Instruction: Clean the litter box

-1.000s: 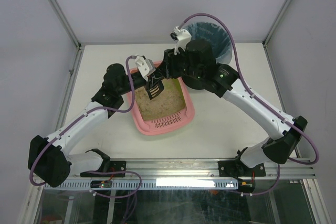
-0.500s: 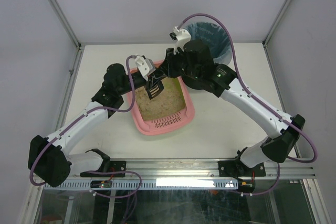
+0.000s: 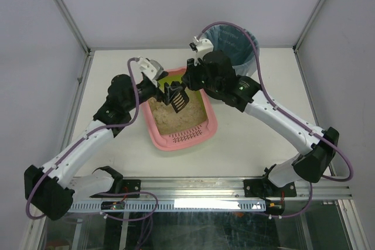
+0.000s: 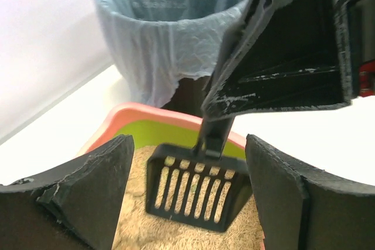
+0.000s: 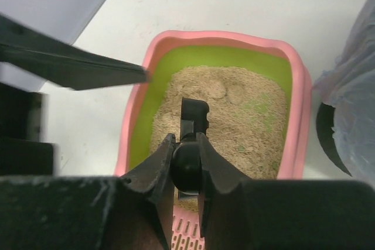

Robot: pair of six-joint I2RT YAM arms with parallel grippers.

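1. Two arms meeting over the pink litter box (image 3: 186, 139) at mid-table, slotted ledge at its near end, sandy litter inside; small black slotted scoop (image 3: 179, 103) above its far half; black bin with blue bag (image 3: 237, 42) just beyond the far right corner.
2. Left wrist: left gripper (image 4: 188, 147) with fingers wide apart, holding nothing, facing the scoop head high above the litter; contact unclear.
3. Right wrist: right gripper (image 5: 186, 151) clamped tight on the scoop handle, head pointing down toward the litter.
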